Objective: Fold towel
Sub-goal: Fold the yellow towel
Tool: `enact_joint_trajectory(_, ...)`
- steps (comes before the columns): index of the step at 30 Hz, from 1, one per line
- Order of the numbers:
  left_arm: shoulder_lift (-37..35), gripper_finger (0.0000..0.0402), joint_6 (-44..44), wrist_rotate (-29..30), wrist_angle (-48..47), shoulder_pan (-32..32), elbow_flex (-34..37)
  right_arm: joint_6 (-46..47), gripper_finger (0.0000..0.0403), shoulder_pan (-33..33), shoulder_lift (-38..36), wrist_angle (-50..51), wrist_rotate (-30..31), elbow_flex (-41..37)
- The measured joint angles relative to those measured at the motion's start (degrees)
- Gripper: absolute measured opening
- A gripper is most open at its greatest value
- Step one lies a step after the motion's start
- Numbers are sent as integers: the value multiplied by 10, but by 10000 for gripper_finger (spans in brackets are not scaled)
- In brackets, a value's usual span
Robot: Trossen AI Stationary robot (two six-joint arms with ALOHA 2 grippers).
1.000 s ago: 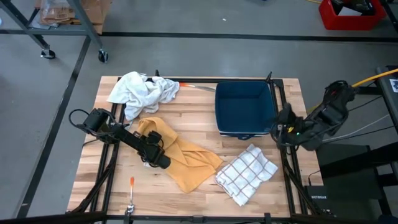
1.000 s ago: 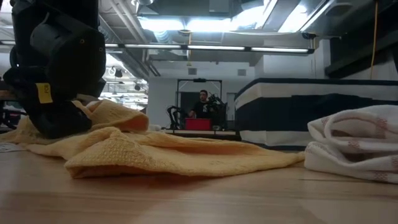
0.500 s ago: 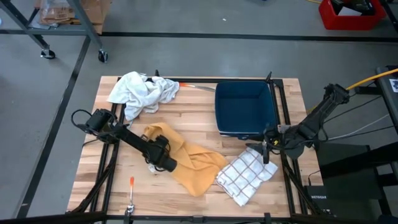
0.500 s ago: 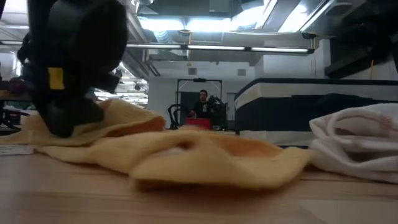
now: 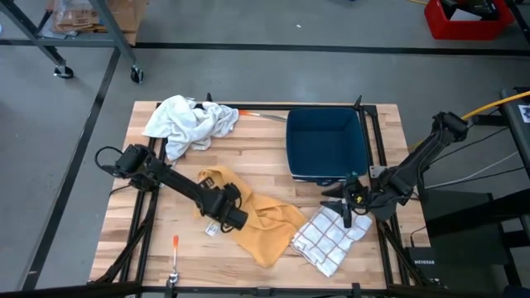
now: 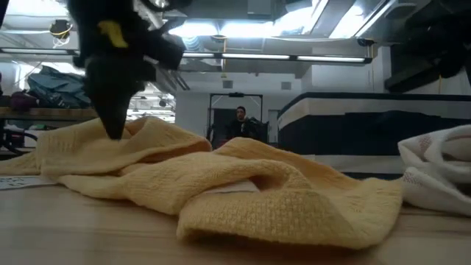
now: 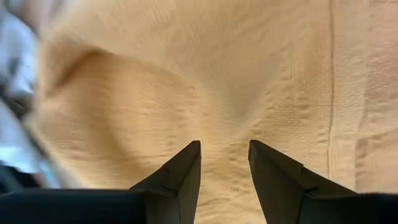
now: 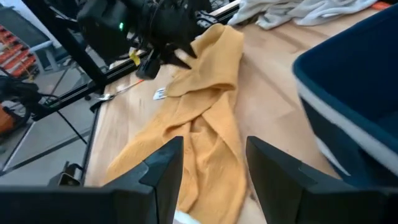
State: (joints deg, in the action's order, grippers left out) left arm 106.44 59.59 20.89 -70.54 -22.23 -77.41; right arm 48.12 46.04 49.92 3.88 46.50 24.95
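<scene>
L gripper (image 5: pixel 229 217), jaws open w/ nothing held, has pushed rightward across the bunched yellow towel (image 5: pixel 257 217) mid-table, R gripper (image 5: pixel 345 207) also open/empty, swung in over the checked cloth (image 5: pixel 327 236), so fold prob not started.

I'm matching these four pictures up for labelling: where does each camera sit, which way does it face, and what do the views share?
High: overhead, straight down; both arms, yellow towel, blue bin.
Low: table height, level across; left arm above the towel.
Left wrist: past the left gripper, open over towel.
Right wrist: past the right gripper, open, towards the left arm.
Shared: the yellow towel.
</scene>
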Motion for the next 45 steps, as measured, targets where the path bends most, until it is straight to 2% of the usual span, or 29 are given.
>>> enact_joint_trajectory(7,-19,129,-189,1,-192,45,-133,-2,179,0,44,-15,-6,0)
enact_joint_trajectory(12,-91,129,-384,8,-189,77,-192,-2,179,0,58,-52,-7,0)
enact_joint_trajectory(17,-204,129,-465,52,-195,100,-208,-2,179,0,58,-88,-6,0)
enact_joint_trajectory(21,-307,129,-401,69,-195,112,-188,-2,179,0,58,-90,-6,0)
enact_joint_trajectory(24,-382,129,-325,69,-195,110,-143,-2,179,-1,58,-93,-6,0)
enact_joint_trajectory(27,-461,129,-228,69,-195,98,-64,-1,179,-10,59,-108,-6,0)
enact_joint_trajectory(31,-562,129,-73,65,-174,77,77,1,179,-35,61,-126,-14,0)
enact_joint_trajectory(34,-621,129,16,34,-77,60,185,-9,179,-59,75,-146,-44,0)
enact_joint_trajectory(37,-653,129,16,-2,63,44,276,-20,179,-84,100,-170,-78,0)
enact_joint_trajectory(42,-648,129,24,-11,263,27,381,-21,179,-124,161,-232,-135,1)
enact_joint_trajectory(45,-627,129,47,-12,352,20,423,-21,179,-144,199,-271,-162,4)
